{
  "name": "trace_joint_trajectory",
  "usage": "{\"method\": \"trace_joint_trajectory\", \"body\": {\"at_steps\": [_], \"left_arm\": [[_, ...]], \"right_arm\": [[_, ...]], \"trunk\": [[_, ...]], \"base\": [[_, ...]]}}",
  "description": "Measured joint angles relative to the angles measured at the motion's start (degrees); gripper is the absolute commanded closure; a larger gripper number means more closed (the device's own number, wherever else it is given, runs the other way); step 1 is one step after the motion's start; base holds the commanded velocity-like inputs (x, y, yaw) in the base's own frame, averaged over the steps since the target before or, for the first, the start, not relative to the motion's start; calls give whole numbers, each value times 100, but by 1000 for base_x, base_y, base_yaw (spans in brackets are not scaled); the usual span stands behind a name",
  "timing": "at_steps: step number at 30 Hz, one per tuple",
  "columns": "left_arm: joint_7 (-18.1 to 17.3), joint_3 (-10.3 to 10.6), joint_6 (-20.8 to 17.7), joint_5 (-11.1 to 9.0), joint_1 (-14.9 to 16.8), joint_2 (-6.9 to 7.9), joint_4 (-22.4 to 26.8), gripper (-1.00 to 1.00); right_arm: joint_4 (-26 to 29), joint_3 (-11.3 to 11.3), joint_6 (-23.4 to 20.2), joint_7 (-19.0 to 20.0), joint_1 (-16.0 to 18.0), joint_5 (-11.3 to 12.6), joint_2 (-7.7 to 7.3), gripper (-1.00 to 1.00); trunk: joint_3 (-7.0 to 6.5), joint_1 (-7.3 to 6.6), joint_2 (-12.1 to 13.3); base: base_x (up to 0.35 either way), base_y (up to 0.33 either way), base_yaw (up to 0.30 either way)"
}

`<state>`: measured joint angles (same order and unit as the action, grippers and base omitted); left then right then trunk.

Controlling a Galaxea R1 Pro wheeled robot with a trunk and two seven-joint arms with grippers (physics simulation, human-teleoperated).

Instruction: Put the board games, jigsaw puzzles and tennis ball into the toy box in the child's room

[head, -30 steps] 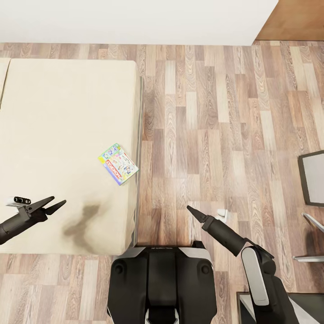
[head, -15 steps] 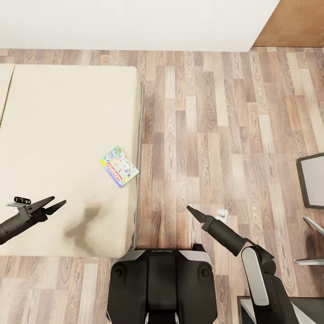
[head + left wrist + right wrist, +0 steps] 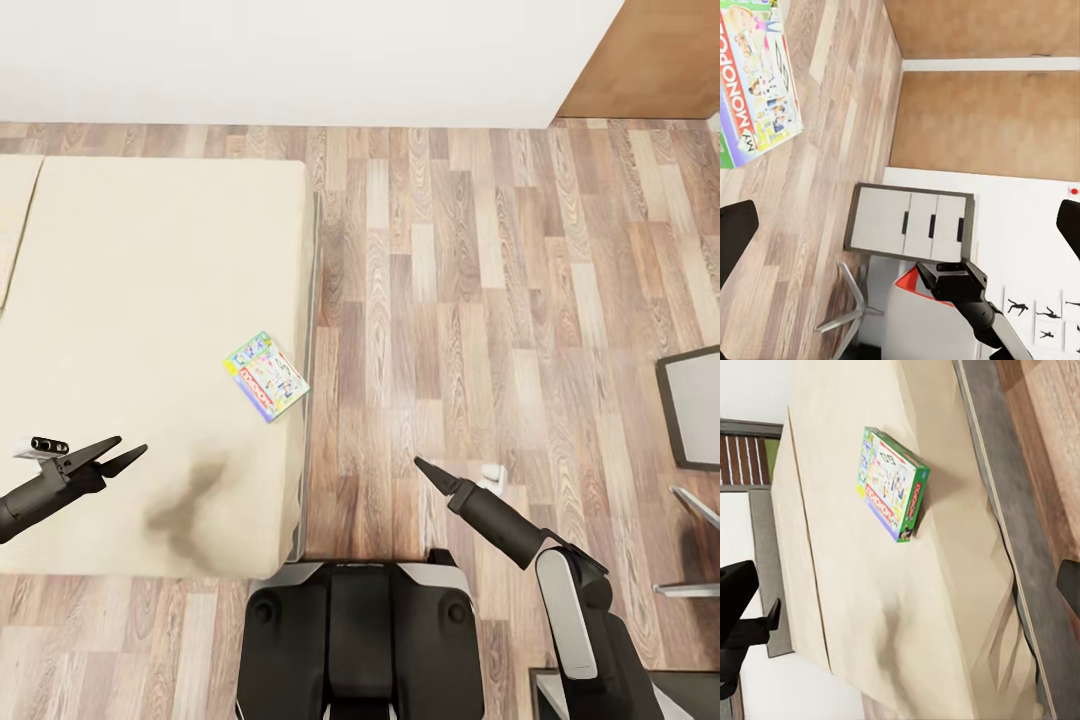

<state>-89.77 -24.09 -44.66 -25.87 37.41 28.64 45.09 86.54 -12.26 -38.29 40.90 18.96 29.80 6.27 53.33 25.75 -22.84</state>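
Head view is showing your view shifting over the bed (image 3: 130, 300): over the last second its far edge and the board game (image 3: 266, 376) have slid toward you in the picture while both arms are holding their pose, so it is the camera that is moving, not the box. That is putting the game slightly lower in your view — it is lying flat near the bed's right edge, ahead of and to the right of your left gripper (image 3: 121, 451), well apart from it. You are carrying nothing; the left gripper is hovering over the near part of the bed with its fingers spread. The right gripper (image 3: 424, 467) over the wood floor (image 3: 470, 280) is spread too. On the cover you can read "MONOPOLY" in white on red — a small "MY" sits beside it in the left wrist view (image 3: 757, 82).
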Motion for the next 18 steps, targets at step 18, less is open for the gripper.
{"method": "trace_joint_trajectory", "body": {"at_steps": [18], "left_arm": [[0,0,0,0,-1,-32,0,-100]], "right_arm": [[0,52,9,-7,0,0,0,-100]], "trunk": [[-163,0,0]], "base": [[0,0,0]]}}
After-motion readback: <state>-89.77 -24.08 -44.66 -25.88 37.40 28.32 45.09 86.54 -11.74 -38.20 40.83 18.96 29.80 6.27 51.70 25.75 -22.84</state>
